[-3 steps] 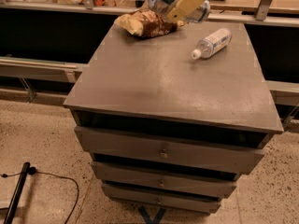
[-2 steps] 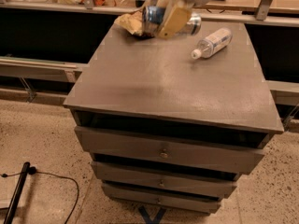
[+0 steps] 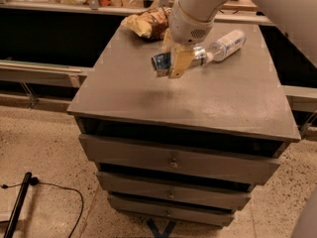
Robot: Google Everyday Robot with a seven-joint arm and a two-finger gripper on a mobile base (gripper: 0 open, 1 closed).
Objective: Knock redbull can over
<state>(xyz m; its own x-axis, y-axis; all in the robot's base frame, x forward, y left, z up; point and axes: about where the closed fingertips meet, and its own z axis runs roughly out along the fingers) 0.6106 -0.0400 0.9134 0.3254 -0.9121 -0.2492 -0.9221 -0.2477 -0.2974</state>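
- Claw (image 3: 173,58) hangs over the back half of the table (image 3: 198,98), at the end of the pale arm (image 3: 203,4) that comes down from the upper right.
- The claw is closed around the can. A tan part of it crosses in front of the can (image 3: 161,63).
- Right at the claw, the can is on its side. One end sticks out to the left of the claw and the other to the right.
- The can does not rest on the table but is held a little above it.
- Just to the right of the claw lies the bottle (image 3: 227,44), also on its side, with its cap near the right end of the can.
- Behind the claw and to its left is the bag (image 3: 146,24), at the back edge of the table.
- Below the claw, under the table top, are three drawers (image 3: 173,160).
- Far down to the left of the claw, a cable (image 3: 49,190) lies on the floor.
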